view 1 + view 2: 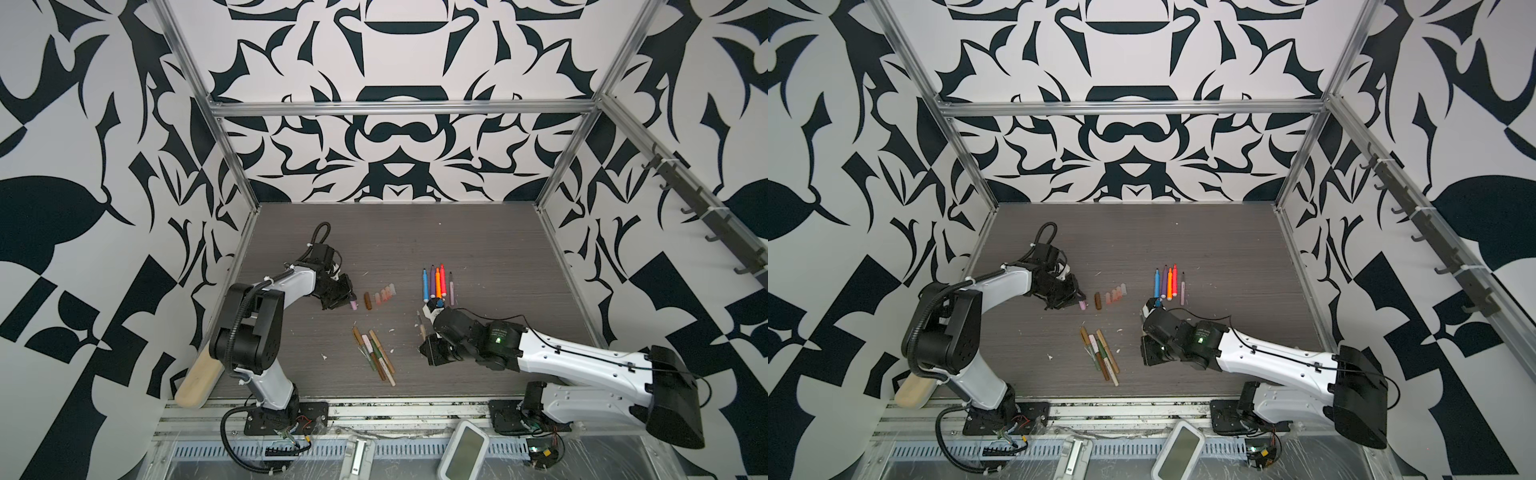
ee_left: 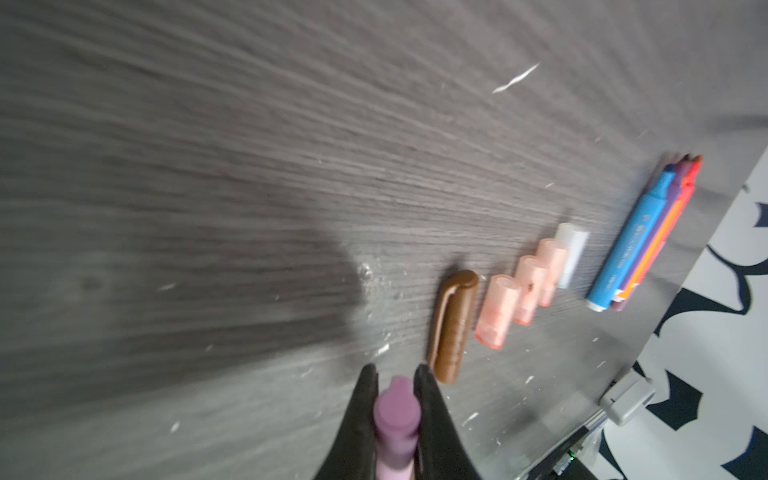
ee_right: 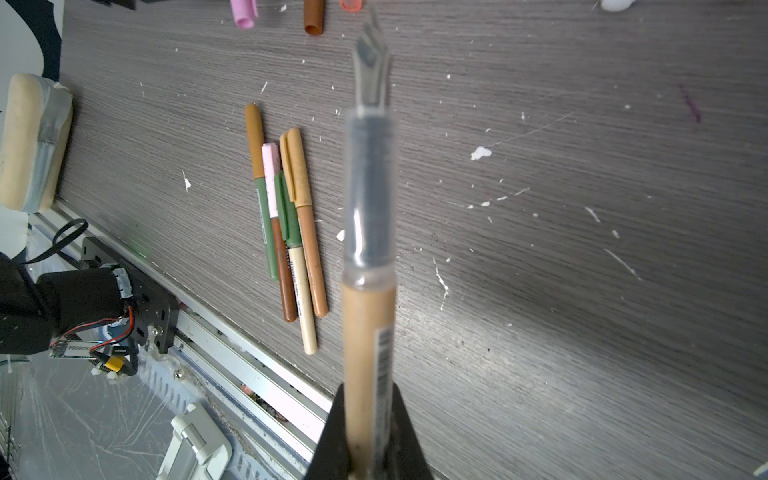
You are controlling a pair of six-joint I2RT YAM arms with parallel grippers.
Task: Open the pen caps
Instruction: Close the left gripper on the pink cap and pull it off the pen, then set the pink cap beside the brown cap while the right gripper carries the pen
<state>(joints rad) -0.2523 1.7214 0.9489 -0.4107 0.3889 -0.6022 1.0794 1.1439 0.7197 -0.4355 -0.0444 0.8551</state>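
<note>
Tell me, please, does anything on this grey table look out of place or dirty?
Yes: small white scraps lie scattered over the grey wood-grain table, and a purple smear marks it. In the heap of capped pens, several caps differ in colour from their barrels.

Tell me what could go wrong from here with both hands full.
The left hand holds the pink cap close beside the brown cap; setting it down could knock that cap askew. The tan pen in the right hand has a bare nib, which might mark the table if it touches.
</note>
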